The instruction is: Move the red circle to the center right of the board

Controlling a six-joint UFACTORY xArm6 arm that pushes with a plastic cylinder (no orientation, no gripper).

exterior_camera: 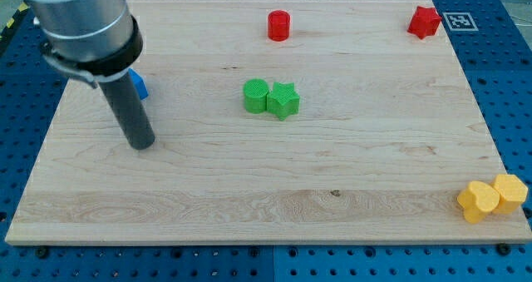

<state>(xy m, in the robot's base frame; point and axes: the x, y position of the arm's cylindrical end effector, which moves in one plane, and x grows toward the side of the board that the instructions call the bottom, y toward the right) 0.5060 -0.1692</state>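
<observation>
My tip [142,143] rests on the board [249,190] at the view's left, just below a partly hidden blue block [139,85], with no pincer to open or close, well apart from the red circle [278,25] near the view's top centre.
</observation>
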